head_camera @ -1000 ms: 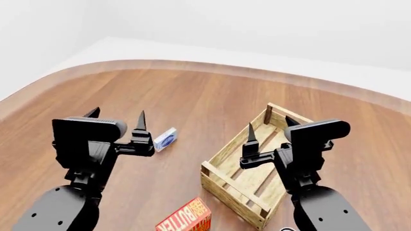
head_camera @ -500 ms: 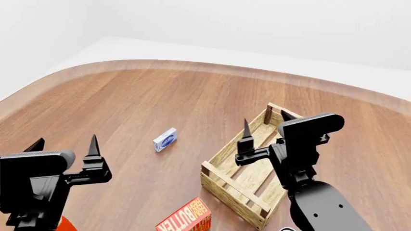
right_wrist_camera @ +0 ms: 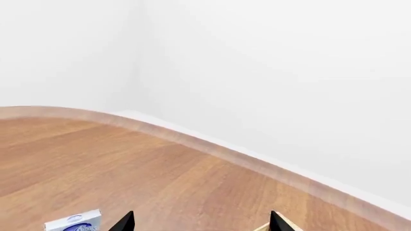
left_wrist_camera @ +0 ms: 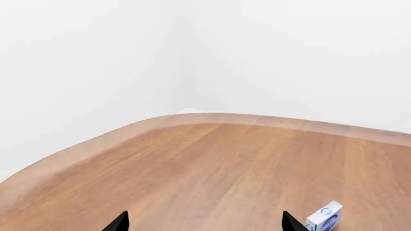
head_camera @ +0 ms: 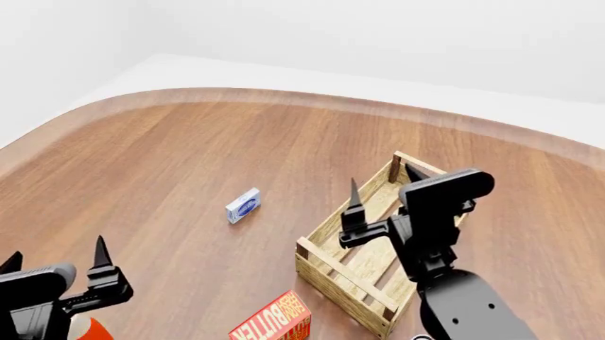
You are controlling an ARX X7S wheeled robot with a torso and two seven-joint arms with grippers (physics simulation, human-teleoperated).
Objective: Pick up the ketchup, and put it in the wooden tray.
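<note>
On the wood table (head_camera: 283, 149) — both arms' jaws apart, empty — the ketchup (head_camera: 90, 330) sits beside the left.

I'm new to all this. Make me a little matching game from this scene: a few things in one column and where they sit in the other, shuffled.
Things:
1. wooden tray
2. Jell-O box
3. small blue-and-white box
4. ketchup

Places, in the head view:
A. alone on open table, left of the tray
B. bottom edge, near the tray's front corner
C. beneath the right tool
D. bottom left corner, by the left tool

Pairs: 1-C, 2-B, 3-A, 4-D
</note>
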